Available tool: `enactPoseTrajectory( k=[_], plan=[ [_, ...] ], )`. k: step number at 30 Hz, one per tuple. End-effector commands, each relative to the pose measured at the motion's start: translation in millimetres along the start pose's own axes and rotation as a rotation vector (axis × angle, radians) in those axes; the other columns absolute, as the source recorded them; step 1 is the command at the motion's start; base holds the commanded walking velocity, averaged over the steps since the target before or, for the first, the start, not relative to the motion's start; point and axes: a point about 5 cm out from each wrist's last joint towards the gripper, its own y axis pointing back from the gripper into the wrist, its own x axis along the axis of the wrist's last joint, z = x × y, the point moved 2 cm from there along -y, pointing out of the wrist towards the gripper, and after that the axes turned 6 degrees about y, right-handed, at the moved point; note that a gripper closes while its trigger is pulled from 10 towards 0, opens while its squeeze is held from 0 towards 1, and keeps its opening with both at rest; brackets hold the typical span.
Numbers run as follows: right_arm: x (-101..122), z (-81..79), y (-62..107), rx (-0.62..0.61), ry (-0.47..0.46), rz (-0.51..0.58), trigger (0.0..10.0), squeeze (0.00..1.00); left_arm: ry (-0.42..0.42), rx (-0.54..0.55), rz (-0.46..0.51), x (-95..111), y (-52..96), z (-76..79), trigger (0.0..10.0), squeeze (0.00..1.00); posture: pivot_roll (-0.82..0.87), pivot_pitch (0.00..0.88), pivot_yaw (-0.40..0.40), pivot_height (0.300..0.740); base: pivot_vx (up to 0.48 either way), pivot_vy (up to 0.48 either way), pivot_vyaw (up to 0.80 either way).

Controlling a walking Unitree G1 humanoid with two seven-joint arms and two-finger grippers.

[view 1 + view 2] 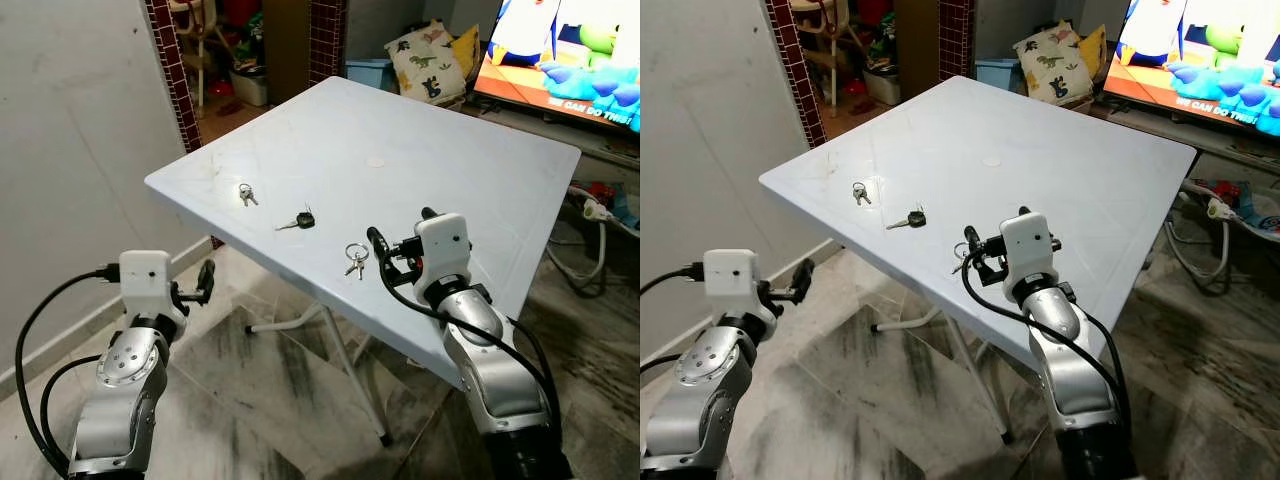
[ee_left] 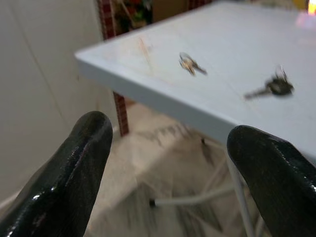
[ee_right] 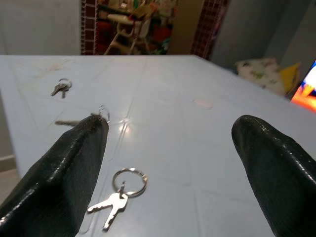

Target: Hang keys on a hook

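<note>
Three key sets lie on the white table (image 1: 470, 140): a ring set (image 1: 356, 258) at lower centre of the left eye view, a black-headed key (image 1: 298, 221) up and left of it, and a small pair (image 1: 246, 193) further up and left, near the table's left edge. No hook can be seen in any view.

My judgement is that the step in hand is picking up the ring set. The right gripper (image 1: 400, 245) hovers well above the table, fingers spread wide with nothing between them. In the right wrist view the ring set (image 3: 119, 196) sits between the two black fingers (image 3: 61, 170) but nearer to the one at lower left. To do the step well, the gripper should shift a little so the ring is centred, come down until the fingertips almost touch the table, then close on the ring itself and not on the loose blades, which could slide on the smooth top.

The left gripper (image 1: 200, 283) hovers above table height, off the table's edge at lower left, fingers (image 2: 74, 168) also wide and empty.

One light blue bin (image 1: 368, 70) stands on the floor at upper centre, behind the table; what is inside it cannot be seen.
</note>
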Motion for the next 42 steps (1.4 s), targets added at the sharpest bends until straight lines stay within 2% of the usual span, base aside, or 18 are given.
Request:
enactPoseTrajectory(
  k=[1, 2, 5, 7, 12, 14, 17, 23, 30, 34, 36, 39, 40, 41, 42],
  plan=[
    [-2, 0.1, -4.0, 0.016, -0.015, -0.031, 10.0, 0.0, -0.01, -0.037, -0.057, -9, -0.9, 4.0, 10.0, 0.0, 0.03, 0.0, 0.003, 0.74, 0.0, 0.0, 0.0],
    [-5, 2.5, -8.2, 0.014, -0.039, -0.057, 10.0, 0.0, -0.029, -0.096, -0.077, -12, -0.8, 13.0, 10.0, 0.0, 0.03, 0.0, -0.001, 0.74, 0.0, 0.0, 0.0],
    [-10, 3.8, -12.5, 0.021, -0.009, -0.104, 10.0, 0.0, -0.044, -0.155, -0.1, -16, -0.7, 22.2, 10.0, 0.0, 0.03, 0.0, -0.005, 0.74, 0.0, 0.0, 0.0],
    [-15, 4.2, -17.2, 0.022, -0.024, -0.144, 10.0, 0.0, -0.038, -0.227, -0.126, -19, 0.8, 34.0, 10.0, 0.0, 0.04, 0.0, -0.01, 0.74, 0.0, 0.0, 0.0],
    [-25, -0.9, -23.9, 0.03, -0.042, -0.234, 10.0, 0.0, -0.061, -0.306, -0.152, -23, 5.0, 46.8, 10.0, 0.0, 0.05, 0.0, -0.02, 0.74, 0.0, 0.0, 0.0],
    [-26, -2.3, -25.3, 0.032, -0.045, -0.251, 10.0, 0.0, -0.067, -0.317, -0.155, -23, 5.8, 48.2, 10.0, 0.0, 0.05, 0.0, -0.021, 0.74, 0.0, 0.0, 0.0],
    [-24, -18.1, -38.9, 0.08, -0.071, -0.28, 10.0, 0.0, -0.073, -0.386, -0.175, -26, 9.2, 55.9, 10.0, 0.0, 0.06, 0.0, -0.023, 0.74, 0.0, 0.0, 0.0],
    [-20, -32.0, -53.3, 0.099, -0.057, -0.282, 10.0, 0.0, -0.094, -0.428, -0.162, -22, 10.6, 62.7, 10.0, 0.0, 0.08, 0.0, -0.03, 0.74, 0.0, 0.0, 0.0],
    [-22, -30.0, -60.4, 0.044, -0.019, -0.303, 10.0, 0.0, -0.074, -0.445, -0.144, -18, 17.2, 67.2, 10.0, 0.0, 0.11, 0.0, -0.04, 0.74, 0.0, 0.0, 0.0],
    [-34, -31.2, -59.1, 0.042, 0.001, -0.344, 10.0, 0.0, -0.063, -0.478, -0.132, -17, 23.3, 72.6, 10.0, 0.0, 0.12, 0.009, -0.043, 0.74, 0.0, 0.0, 0.0],
    [-40, -33.0, -57.8, 0.047, 0.003, -0.368, 9.4, 0.0, -0.07, -0.485, -0.128, -17, 25.1, 73.9, 10.0, 0.0, 0.13, 0.01, -0.042, 0.74, 0.0, 0.0, 0.0],
    [-45, -36.1, -56.5, 0.059, 0.0, -0.381, 7.2, 0.0, -0.071, -0.487, -0.127, -16, 25.1, 75.0, 10.0, 0.0, 0.12, 0.012, -0.04, 0.74, 0.0, 0.0, 0.0],
    [-45, -36.1, -56.5, 0.059, 0.0, -0.381, 7.2, 0.0, -0.071, -0.487, -0.127, -16, 25.1, 75.0, 10.0, 0.0, 0.12, 0.012, -0.04, 0.74, 0.0, 0.0, 0.0],
    [-49, -37.5, -55.6, 0.064, -0.011, -0.391, 3.4, 0.0, -0.068, -0.489, -0.124, -15, 24.7, 76.2, 10.0, 0.0, 0.12, 0.011, -0.04, 0.74, 0.0, 0.0, 0.0],
    [-49, -37.5, -55.6, 0.064, -0.011, -0.391, 3.4, 0.0, -0.068, -0.489, -0.124, -15, 24.7, 76.2, 10.0, 0.0, 0.12, 0.011, -0.04, 0.74, 0.0, 0.0, 0.0]
  ],
)
